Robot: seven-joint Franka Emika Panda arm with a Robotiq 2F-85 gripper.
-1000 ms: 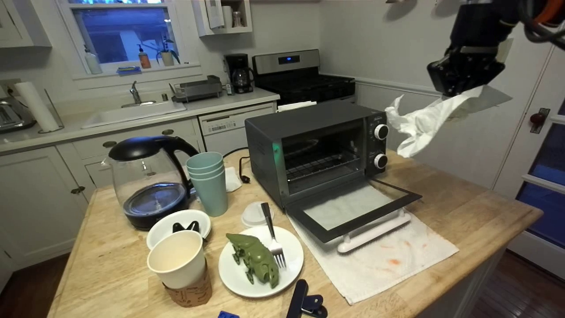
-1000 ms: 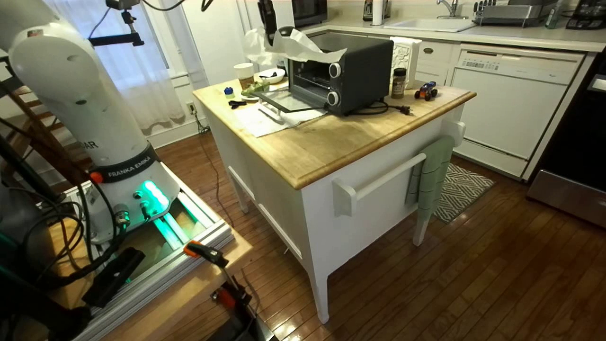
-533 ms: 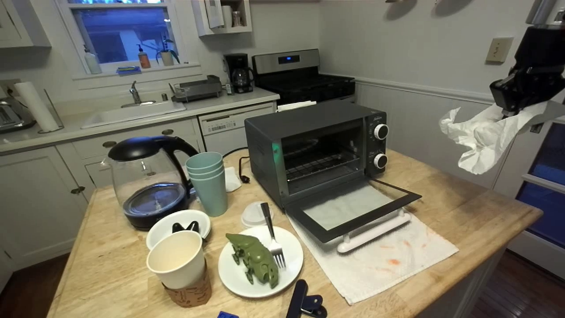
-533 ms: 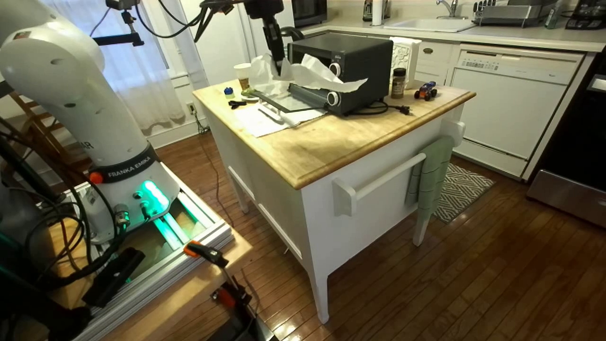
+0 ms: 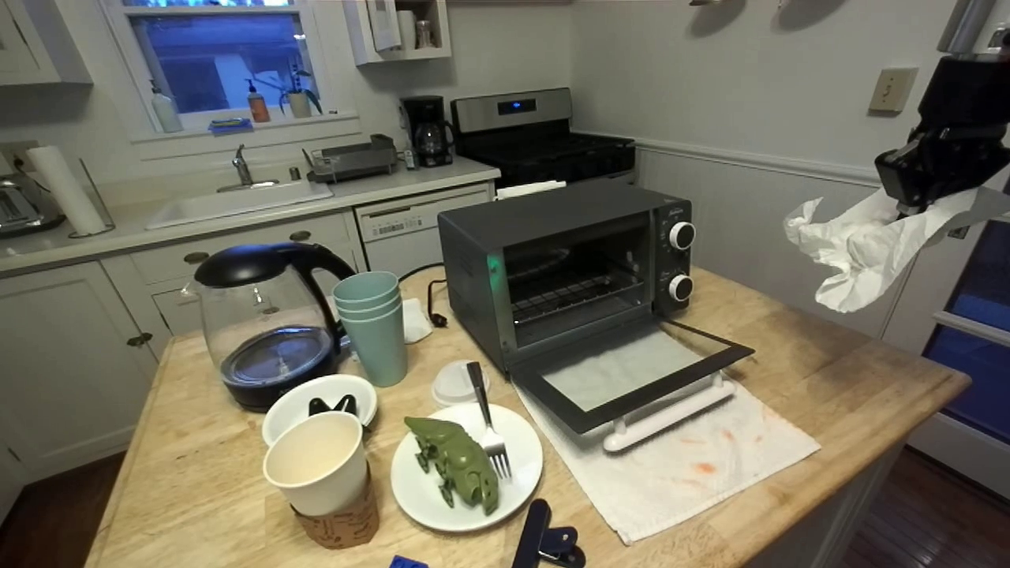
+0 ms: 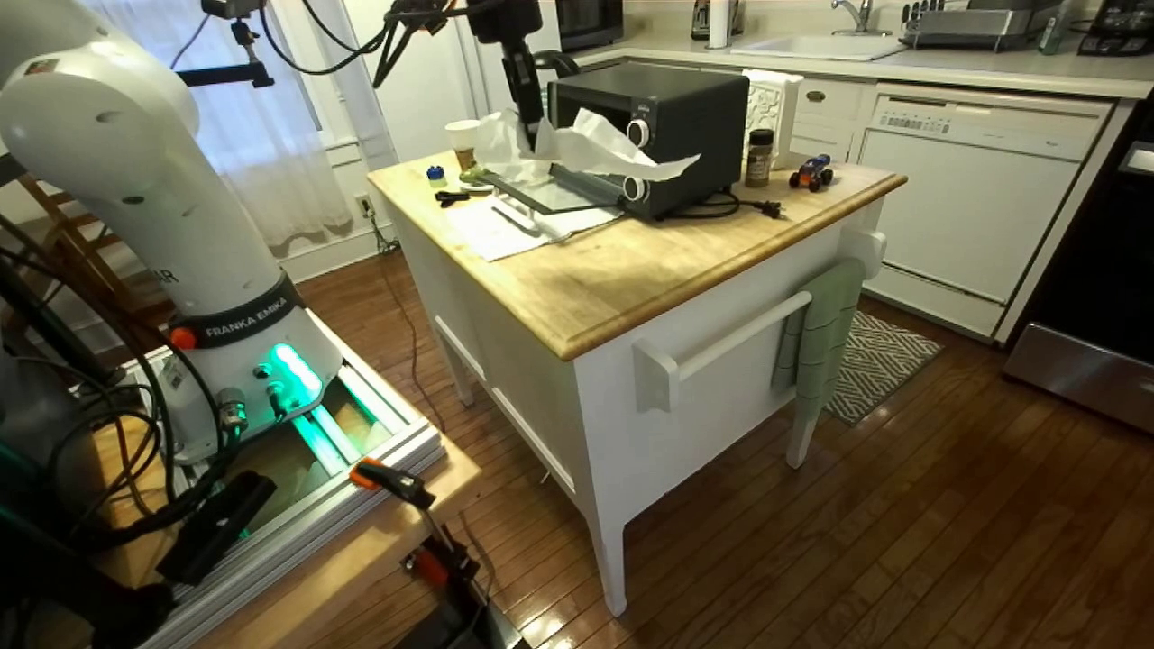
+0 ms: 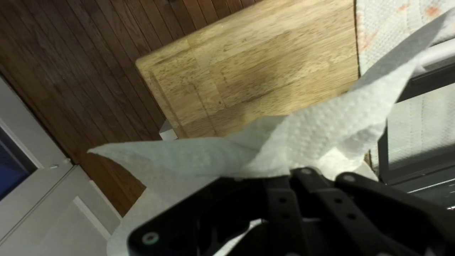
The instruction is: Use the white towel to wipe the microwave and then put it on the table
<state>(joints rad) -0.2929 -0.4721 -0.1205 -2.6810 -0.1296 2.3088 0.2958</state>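
Note:
My gripper is shut on the crumpled white towel, which looks like thin paper. It holds the towel in the air, in front of the control-knob side of the dark grey microwave, a toaster oven. The gripper and the towel also show in an exterior view, where the towel overlaps the oven front. In the wrist view the towel spreads from the gripper and hides the fingertips. The oven door is lowered open. The wooden table lies below; its corner shows in the wrist view.
A stained paper towel lies under the oven door. A kettle, teal cups, a paper cup and a plate with a green toy and fork stand beside the oven. A spice jar stands behind it.
My gripper and the held towel have moved away from the oven knobs, toward the robot's side, and lower. Over the last half second they have barely moved.

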